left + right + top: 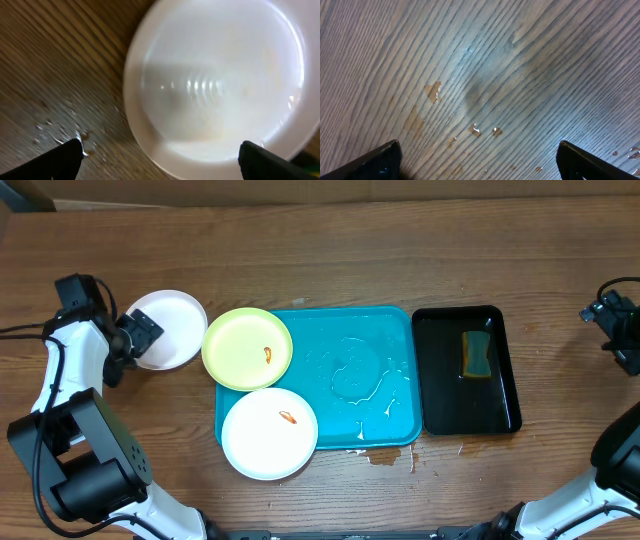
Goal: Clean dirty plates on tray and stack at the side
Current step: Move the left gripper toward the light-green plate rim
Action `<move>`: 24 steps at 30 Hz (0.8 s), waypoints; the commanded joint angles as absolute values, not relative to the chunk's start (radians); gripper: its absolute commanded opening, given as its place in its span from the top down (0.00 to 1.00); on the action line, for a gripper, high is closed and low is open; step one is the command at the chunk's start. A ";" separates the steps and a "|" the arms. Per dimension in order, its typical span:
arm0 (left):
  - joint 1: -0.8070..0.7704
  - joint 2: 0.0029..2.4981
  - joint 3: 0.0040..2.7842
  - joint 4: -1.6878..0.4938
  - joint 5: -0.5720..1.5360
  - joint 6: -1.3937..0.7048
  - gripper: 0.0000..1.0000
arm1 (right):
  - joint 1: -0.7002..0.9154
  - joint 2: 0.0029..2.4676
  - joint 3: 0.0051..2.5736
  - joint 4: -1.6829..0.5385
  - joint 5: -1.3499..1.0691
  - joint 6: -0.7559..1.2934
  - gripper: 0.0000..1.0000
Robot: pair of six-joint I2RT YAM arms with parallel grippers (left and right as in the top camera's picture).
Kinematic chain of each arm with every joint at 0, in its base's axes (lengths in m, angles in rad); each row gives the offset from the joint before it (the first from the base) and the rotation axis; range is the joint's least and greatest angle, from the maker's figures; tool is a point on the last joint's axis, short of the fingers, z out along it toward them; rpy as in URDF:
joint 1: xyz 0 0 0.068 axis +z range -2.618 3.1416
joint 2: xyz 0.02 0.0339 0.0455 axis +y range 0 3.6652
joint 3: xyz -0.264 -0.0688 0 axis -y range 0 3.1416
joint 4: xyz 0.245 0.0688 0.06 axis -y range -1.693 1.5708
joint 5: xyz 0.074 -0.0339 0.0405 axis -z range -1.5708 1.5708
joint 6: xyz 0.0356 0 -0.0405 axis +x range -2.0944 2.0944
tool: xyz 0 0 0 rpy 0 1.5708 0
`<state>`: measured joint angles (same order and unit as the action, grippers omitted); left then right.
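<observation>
A white plate (172, 328) lies on the table left of the turquoise tray (385, 390); it fills the left wrist view (220, 80) and shows no smear there. My left gripper (140, 333) is open at that plate's left edge, holding nothing. A pale yellow-green plate (247, 348) with an orange smear overlaps the tray's upper left corner. A second white plate (269, 433) with an orange smear overlaps the tray's lower left corner. My right gripper (612, 312) is open and empty at the far right, over bare wood (480, 90).
A black tray (466, 405) right of the turquoise tray holds a yellow and green sponge (476, 354). Water pools on the turquoise tray and drips onto the table at its front edge (385, 457). Droplets lie on the wood under both grippers.
</observation>
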<state>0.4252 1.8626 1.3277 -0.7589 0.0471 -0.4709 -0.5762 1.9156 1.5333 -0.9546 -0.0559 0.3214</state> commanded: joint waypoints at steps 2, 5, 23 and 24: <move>0.397 1.846 1.323 -0.817 0.300 -0.344 0.00 | -0.578 1.887 1.552 -0.950 -0.057 0.331 0.00; 0.363 1.846 1.323 -0.860 0.327 -0.284 0.00 | -0.578 1.887 1.552 -0.950 -0.057 0.331 0.00; 0.135 1.846 1.323 -0.879 0.180 -0.161 0.00 | -0.578 1.887 1.552 -0.950 -0.057 0.331 0.00; 0.134 1.845 1.323 -0.875 0.172 -0.162 0.00 | -0.578 1.887 1.552 -0.950 -0.057 0.331 0.00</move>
